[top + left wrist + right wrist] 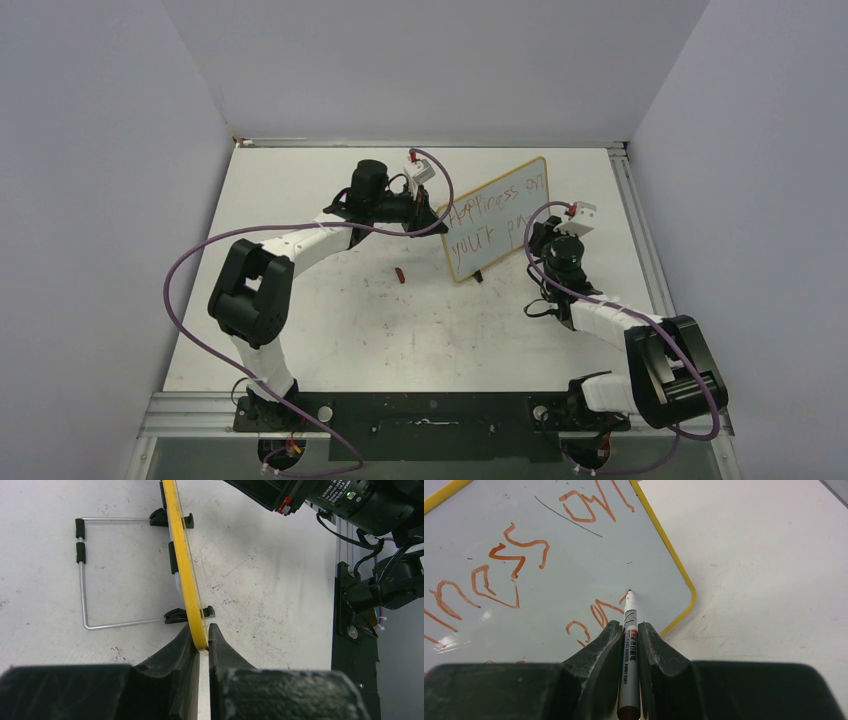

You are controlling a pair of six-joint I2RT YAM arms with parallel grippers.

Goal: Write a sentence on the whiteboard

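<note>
The whiteboard (pixel 497 215) stands tilted on the table, its frame yellowish. The sentence (pixel 495 200) runs in red over two lines, "Happiness on" above "your pa". My left gripper (pixel 443 222) is shut on the board's left edge; in the left wrist view its jaws (pixel 202 635) pinch the yellow frame (pixel 184 570). My right gripper (pixel 541 243) is shut on a grey marker (pixel 629 645), whose tip rests on the whiteboard (pixel 549 535) just right of the last red strokes (pixel 596 615). Part of the lower line is hidden behind the right gripper in the top view.
A small red marker cap (pixel 400 274) lies on the table left of the board. The board's wire stand (pixel 82 580) and black clips (pixel 172 519) show behind it. The right arm (pixel 360 500) is close on the board's right end. Grey walls enclose the table.
</note>
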